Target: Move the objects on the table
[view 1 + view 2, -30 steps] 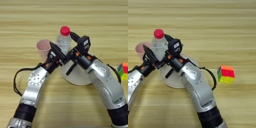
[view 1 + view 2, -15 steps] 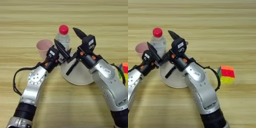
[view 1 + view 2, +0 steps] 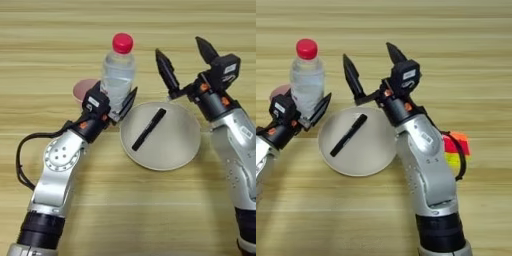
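The right hand is raised above the surface at about one o'clock from the plate, its two black fingers spread wide apart and pointing toward the far edge, with nothing held between them; its forearm runs back to the lower right corner. The left hand is reached in from the lower left, the arm bent at the elbow, and its fingers are set on either side of the lower body of the water bottle, which is held upright above the surface with its red cap on. The pink cup is seen just behind this hand, at nine o'clock from the bottle, and is partly hidden by it. The black pen is lying slantwise inside the round pale plate, well within its rim, apart from both hands. A coloured cube is seen at three o'clock from the plate, partly hidden behind the right arm. Bare wood is left across the far part of the surface at twelve o'clock and across the near part at six o'clock.
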`<state>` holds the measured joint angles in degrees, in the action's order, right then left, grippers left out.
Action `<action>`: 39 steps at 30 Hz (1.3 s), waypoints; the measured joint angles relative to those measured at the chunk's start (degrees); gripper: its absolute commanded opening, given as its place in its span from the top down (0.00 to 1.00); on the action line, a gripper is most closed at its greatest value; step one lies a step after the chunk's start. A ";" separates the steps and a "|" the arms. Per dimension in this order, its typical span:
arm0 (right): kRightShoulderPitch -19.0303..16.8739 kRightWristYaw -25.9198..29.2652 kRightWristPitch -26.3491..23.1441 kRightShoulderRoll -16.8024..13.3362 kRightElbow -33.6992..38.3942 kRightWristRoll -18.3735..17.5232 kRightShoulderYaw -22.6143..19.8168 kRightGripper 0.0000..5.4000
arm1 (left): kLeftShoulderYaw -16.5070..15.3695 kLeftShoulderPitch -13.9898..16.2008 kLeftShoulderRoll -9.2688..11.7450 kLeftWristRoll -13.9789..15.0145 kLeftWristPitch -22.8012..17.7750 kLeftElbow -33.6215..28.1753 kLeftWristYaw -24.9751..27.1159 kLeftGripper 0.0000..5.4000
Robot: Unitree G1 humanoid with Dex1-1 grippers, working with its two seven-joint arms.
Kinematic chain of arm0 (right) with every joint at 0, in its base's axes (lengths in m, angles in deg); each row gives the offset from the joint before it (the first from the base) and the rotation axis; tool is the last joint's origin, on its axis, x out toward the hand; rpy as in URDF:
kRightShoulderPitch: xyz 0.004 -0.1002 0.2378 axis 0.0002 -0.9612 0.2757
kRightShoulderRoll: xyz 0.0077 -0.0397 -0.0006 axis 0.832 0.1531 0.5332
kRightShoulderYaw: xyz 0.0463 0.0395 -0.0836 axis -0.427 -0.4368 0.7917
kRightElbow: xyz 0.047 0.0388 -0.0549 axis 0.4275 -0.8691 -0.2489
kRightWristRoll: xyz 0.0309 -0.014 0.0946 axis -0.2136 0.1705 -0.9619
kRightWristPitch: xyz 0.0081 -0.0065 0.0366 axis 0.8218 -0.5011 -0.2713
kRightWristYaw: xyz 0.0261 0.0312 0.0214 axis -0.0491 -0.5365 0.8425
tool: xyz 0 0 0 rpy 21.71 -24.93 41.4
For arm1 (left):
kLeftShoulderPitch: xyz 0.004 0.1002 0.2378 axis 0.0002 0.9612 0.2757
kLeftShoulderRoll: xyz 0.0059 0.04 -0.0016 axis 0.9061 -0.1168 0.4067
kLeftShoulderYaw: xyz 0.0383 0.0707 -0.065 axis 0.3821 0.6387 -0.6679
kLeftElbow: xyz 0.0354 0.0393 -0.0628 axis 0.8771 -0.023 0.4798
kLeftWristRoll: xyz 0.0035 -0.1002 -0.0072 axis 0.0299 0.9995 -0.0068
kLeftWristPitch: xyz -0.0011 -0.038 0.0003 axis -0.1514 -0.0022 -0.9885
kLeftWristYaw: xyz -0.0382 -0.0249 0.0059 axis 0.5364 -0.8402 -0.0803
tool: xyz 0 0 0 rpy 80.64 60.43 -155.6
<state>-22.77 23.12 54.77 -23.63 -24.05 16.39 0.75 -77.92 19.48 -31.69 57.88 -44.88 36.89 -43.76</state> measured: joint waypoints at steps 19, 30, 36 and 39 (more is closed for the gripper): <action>0.30 -0.60 0.09 0.15 -0.90 -0.36 -0.34 0.00 | -5.79 0.84 2.53 2.03 -1.29 -2.39 -0.75 0.41; 0.49 -0.57 0.09 0.12 -1.43 -1.02 -0.33 0.00 | -11.26 2.40 4.18 3.19 -1.35 -2.64 -2.05 0.41; 0.60 -0.57 0.09 0.11 -1.46 -1.14 -0.32 0.00 | -13.34 2.84 4.81 3.95 -1.34 -2.64 -2.96 0.41; 0.76 -0.57 0.09 0.10 -1.56 -1.17 -0.33 0.00 | -14.01 3.06 4.98 3.95 -1.34 -2.64 -3.26 0.41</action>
<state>-22.01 22.56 54.86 -23.53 -25.61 15.22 0.41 -91.93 22.54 -26.71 61.83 -46.22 34.25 -47.03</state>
